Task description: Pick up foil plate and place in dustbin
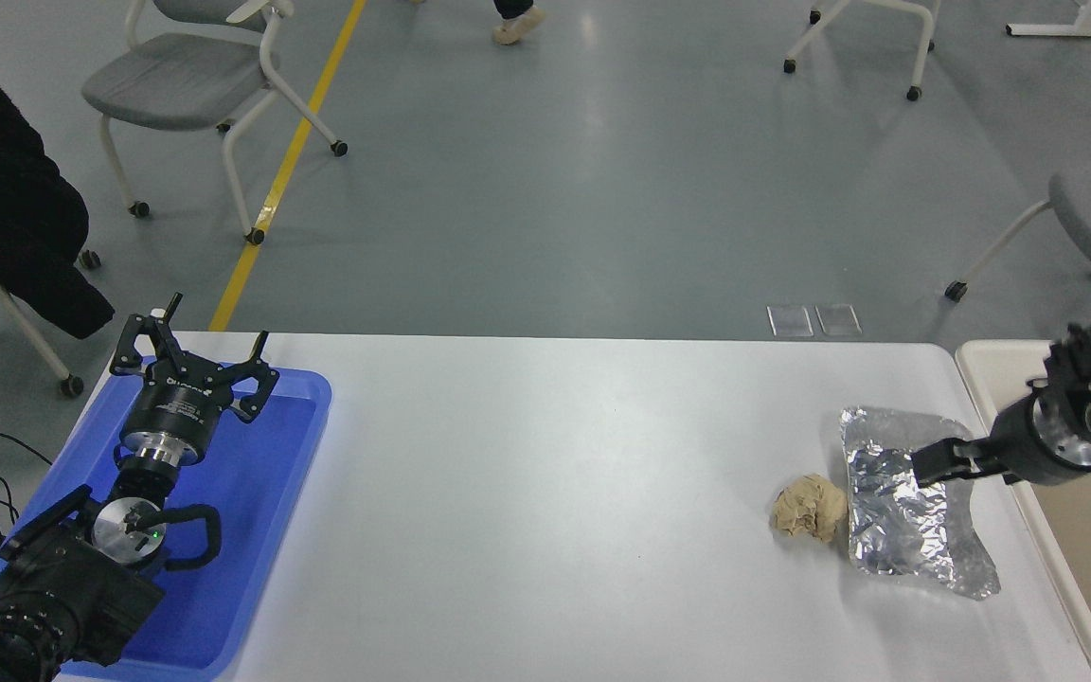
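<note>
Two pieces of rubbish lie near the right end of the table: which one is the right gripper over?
The shiny silver foil plate: the right gripper is over its far part, while the tan crumpled lump lies beside the plate's left edge.
</note>
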{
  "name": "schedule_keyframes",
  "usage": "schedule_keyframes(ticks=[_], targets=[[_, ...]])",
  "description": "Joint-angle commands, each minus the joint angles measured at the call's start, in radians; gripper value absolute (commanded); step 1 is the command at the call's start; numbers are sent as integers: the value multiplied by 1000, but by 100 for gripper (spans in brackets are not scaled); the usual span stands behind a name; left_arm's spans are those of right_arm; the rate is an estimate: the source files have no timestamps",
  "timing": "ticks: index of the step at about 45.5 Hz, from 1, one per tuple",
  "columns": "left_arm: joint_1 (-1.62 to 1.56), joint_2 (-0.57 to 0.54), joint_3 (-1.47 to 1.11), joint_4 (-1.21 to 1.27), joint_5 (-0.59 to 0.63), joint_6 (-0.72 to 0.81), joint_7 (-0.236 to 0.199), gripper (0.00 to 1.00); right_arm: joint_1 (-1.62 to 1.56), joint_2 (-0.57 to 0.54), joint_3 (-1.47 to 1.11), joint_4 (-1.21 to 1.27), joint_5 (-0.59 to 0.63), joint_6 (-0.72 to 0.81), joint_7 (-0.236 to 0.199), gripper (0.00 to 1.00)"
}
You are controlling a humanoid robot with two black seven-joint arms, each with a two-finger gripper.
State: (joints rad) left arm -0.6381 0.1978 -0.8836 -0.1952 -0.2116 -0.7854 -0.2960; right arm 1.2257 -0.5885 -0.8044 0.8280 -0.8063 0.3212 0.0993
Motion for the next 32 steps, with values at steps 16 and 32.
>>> schedule_keyframes(ticks=[16, 32], targets=[[0, 0, 0, 0, 0, 0, 0, 100, -175, 70, 102, -130, -7, -97, -44, 83], [0, 0, 0, 0, 0, 0, 0, 100, -216, 72, 152, -153, -5, -126, -52, 0]])
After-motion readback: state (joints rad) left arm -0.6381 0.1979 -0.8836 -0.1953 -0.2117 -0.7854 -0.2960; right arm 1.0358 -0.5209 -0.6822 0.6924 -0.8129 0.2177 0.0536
